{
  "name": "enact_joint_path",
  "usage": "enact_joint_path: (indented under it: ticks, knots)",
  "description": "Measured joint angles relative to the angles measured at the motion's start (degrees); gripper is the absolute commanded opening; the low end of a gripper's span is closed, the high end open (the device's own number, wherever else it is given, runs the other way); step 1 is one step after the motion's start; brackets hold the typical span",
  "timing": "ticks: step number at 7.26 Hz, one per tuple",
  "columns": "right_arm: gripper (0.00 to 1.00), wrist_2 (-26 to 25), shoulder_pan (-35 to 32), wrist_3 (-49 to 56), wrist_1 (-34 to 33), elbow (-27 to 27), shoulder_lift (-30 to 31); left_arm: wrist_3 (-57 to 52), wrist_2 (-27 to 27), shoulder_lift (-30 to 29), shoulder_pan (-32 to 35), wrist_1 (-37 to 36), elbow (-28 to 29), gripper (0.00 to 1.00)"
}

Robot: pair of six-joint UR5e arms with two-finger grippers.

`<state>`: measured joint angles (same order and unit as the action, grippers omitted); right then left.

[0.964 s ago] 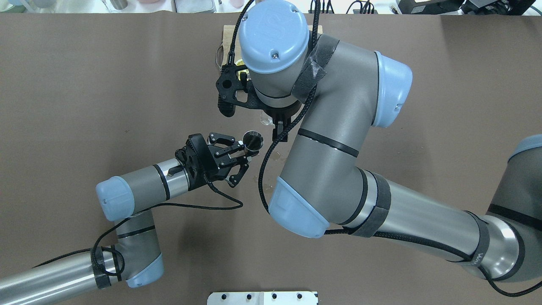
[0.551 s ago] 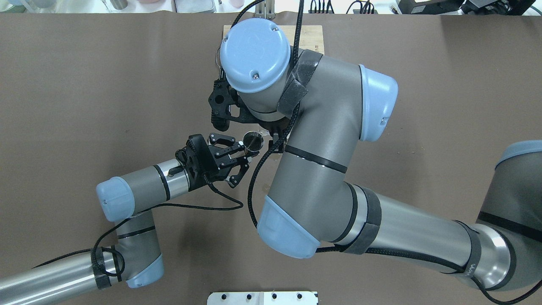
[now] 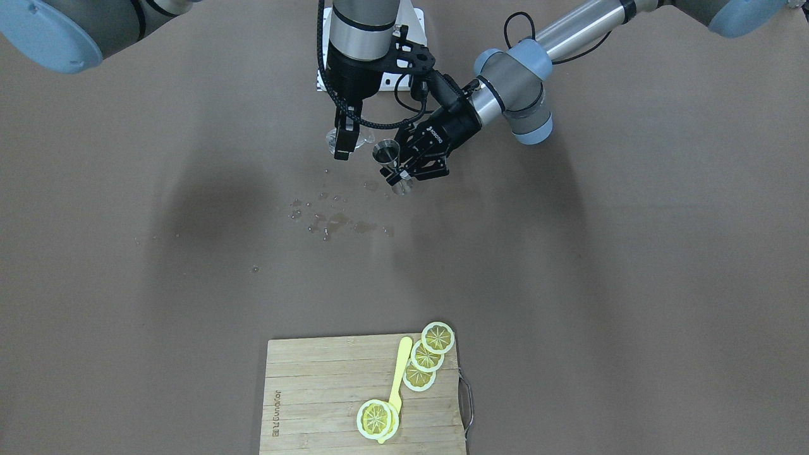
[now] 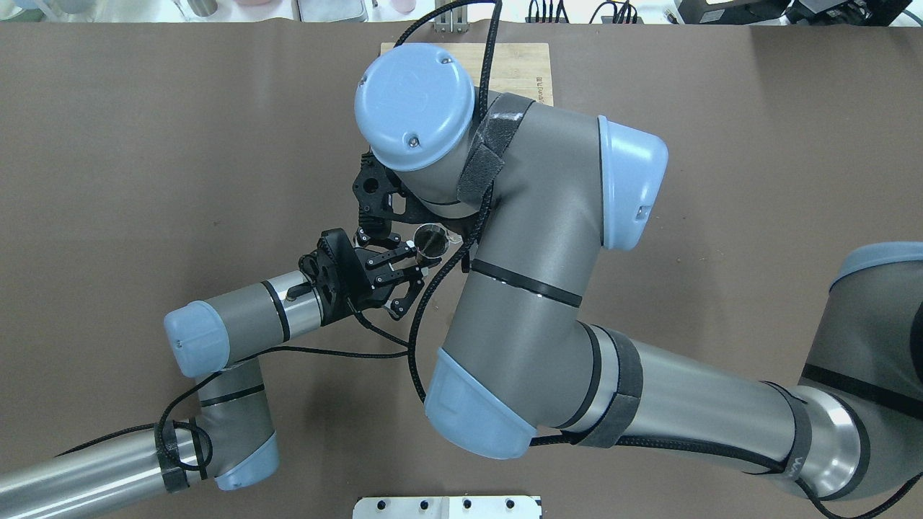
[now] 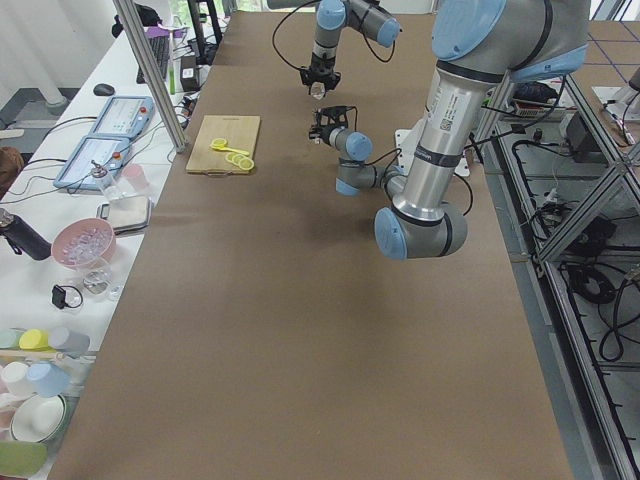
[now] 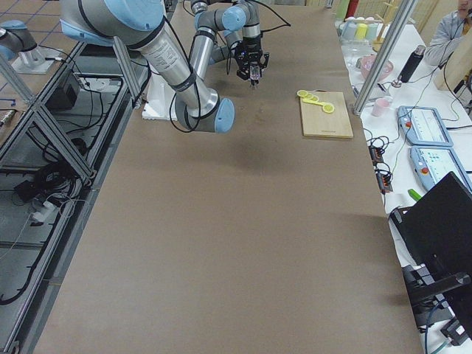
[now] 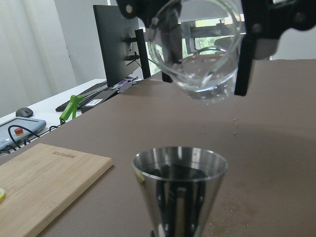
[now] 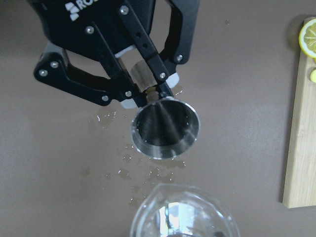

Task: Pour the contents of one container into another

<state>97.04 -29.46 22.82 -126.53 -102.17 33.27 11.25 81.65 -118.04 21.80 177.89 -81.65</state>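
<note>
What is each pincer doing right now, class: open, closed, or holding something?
Left pincer: closed on the steel jigger at its waist.
Right pincer: closed on the glass cup, tilted above the jigger.

Bright, even lighting casts soft shadows (close-ups slightly blurred).

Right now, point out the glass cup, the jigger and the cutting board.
glass cup [image 7: 197, 74]: left wrist view, clear side wall.
jigger [image 8: 165, 129]: right wrist view, dark inside of its top cone.
cutting board [image 3: 316, 392]: front-facing view, bare wood.
</note>
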Motion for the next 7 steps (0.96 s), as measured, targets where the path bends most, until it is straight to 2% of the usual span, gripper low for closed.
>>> enact_joint_path:
  ticks: [7]
  knots:
    - [0.0,-1.0,0.9,3.3,-3.7,1.1,-1.8,0.0,0.0,0.0,0.0,0.6,0.1,0.0]
